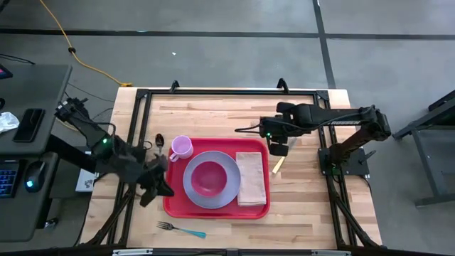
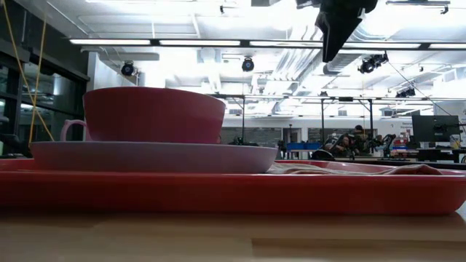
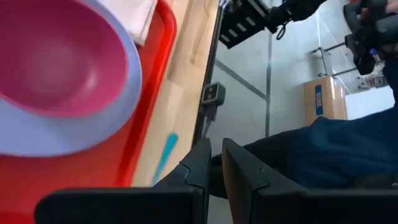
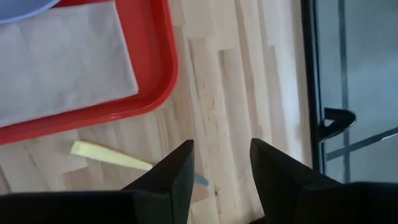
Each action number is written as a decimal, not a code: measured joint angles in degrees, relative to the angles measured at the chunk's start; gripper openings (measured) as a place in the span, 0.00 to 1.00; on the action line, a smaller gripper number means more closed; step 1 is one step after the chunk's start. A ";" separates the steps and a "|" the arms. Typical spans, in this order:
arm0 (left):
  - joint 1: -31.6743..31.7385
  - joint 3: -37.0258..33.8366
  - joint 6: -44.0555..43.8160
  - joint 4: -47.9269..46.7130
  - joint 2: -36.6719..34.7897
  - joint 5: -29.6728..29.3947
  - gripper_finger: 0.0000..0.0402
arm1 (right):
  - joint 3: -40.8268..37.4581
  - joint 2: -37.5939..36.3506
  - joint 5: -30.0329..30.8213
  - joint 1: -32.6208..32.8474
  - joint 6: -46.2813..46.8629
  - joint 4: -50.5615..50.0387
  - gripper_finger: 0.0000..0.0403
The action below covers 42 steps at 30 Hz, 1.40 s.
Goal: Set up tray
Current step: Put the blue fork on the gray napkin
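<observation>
The red tray point(image 1: 170, 206) lies mid-table. On it rest a lavender plate point(image 1: 192, 192) with a pink bowl point(image 1: 207, 178) in it, and a folded beige napkin point(image 1: 251, 179) on its right part. A pink cup point(image 1: 180, 148) stands at the tray's far left corner. My left gripper point(image 1: 162, 188) hovers over the tray's left edge; its fingers point(image 3: 214, 149) stand a narrow gap apart with nothing between them. My right gripper point(image 1: 279, 150) hangs open above the table just right of the tray, with a yellow-handled utensil point(image 4: 109, 157) on the wood below it.
A dark spoon point(image 1: 159, 140) lies on the table left of the cup. A fork with a teal handle point(image 1: 181, 229) lies near the front edge. A black frame point(image 1: 323, 135) borders the table. Bare wood shows right of the tray point(image 1: 306, 192).
</observation>
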 joint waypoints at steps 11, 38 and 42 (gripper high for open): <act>-11.88 0.74 -20.75 -4.28 6.67 -2.15 0.18 | 0.00 0.07 2.04 -0.18 -1.97 1.86 0.34; -25.69 -1.65 -74.65 -3.00 25.33 -7.75 0.18 | 0.00 0.07 1.22 -4.83 -11.67 4.92 0.34; -25.67 -1.66 -74.30 -1.24 26.93 -8.03 0.18 | 0.00 0.07 0.49 -4.83 -12.49 4.94 0.34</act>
